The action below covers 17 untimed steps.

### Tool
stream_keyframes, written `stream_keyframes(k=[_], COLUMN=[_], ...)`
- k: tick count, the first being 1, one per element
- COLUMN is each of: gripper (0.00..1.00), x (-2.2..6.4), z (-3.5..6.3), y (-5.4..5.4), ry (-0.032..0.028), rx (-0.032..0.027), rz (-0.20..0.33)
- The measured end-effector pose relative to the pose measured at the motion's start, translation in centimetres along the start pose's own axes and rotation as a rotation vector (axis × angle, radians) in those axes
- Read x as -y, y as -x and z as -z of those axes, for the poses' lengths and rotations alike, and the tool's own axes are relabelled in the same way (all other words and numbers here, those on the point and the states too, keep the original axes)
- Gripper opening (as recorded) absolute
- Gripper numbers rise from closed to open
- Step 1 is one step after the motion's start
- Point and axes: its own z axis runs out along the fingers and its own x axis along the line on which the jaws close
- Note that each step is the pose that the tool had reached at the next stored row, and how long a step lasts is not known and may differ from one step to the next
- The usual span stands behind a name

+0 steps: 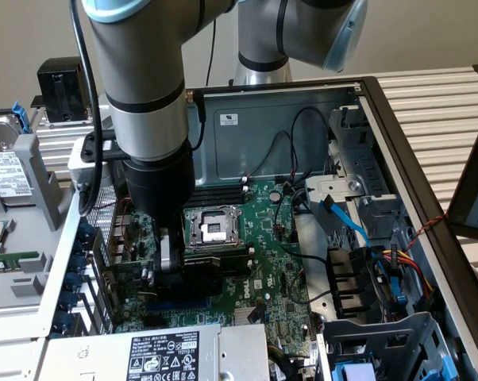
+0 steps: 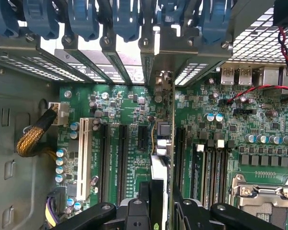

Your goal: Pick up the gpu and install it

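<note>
**Graphics card held edge-down over the motherboard slots**

The grey and silver robot arm [image 1: 140, 95] reaches down into the open black-framed computer case [image 1: 398, 159], and its black two-finger gripper [image 1: 169, 266] sits low over the large green motherboard [image 1: 263, 262], just beside the silver CPU socket [image 1: 210, 228] on the exterior view's left.

In the wrist view the gripper [image 2: 162, 211] is clamped on the gpu [image 2: 161, 143], a small green card seen edge-on, with its silver metal end bracket pointing toward the row of rear slot openings. The black fingers [image 2: 134, 211] press on either side of the card's near end. The card stands upright, running lengthwise between two of the long black expansion slots [image 2: 121, 160] and in line with one of the blue plastic slot latches [image 2: 125, 19] at the case's rear wall. Whether its lower edge already touches a slot cannot be told.

A white expansion slot [image 2: 84, 158] lies further to one side, near a yellow braided cable [image 2: 34, 136]. The black RAM slots [image 2: 208, 172] lie on the card's other side, next to the socket's metal frame [image 2: 261, 194]. In the exterior view a grey power supply with a black label [image 1: 163, 353] sits at the near edge, and a blue flat cable [image 1: 342, 218] crosses toward the drive bays
</note>
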Motion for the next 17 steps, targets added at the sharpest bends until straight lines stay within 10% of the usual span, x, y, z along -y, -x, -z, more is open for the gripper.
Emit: stream_keyframes(k=[17], gripper=[0.27], x=[0.00], z=[-0.04], y=[0.00], ry=[-0.0001], rx=[-0.0007], rz=[0.002])
